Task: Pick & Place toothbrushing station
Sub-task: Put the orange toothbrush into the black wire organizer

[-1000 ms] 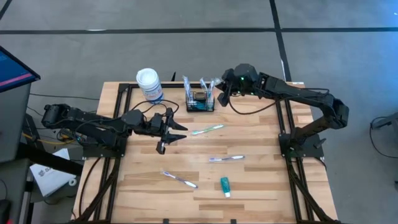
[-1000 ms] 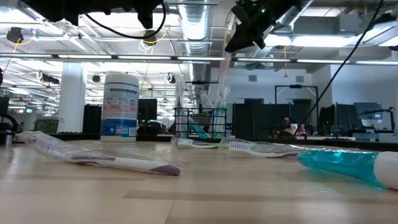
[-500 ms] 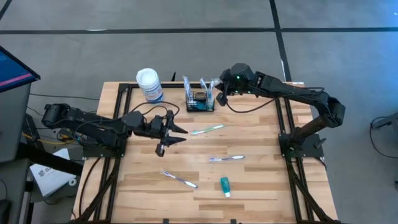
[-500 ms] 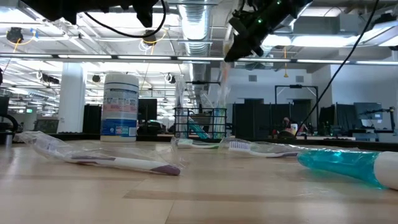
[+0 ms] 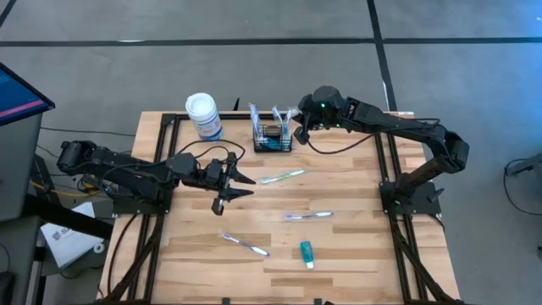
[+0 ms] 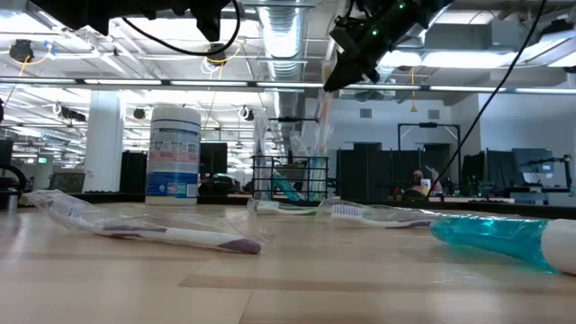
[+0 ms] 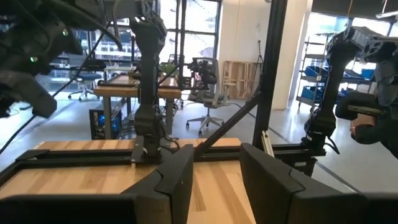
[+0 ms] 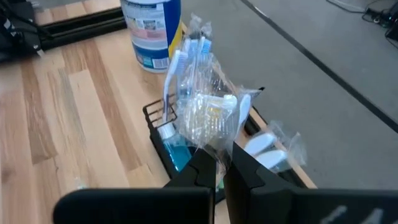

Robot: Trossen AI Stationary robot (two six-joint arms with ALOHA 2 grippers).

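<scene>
Basket [image 5: 272, 137]: wrapped toothbrushes [image 8: 200, 93] inside | right claw [image 8: 222, 163]: clamping one | left claw [image 5: 235, 182]: parted, empty

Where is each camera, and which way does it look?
High: above, looking down; both arms show.
Low: at tabletop height, looking across; the right gripper hangs above.
Left wrist: behind its open fingers, facing the room.
Right wrist: over the basket.
High and low share the white canister.
</scene>
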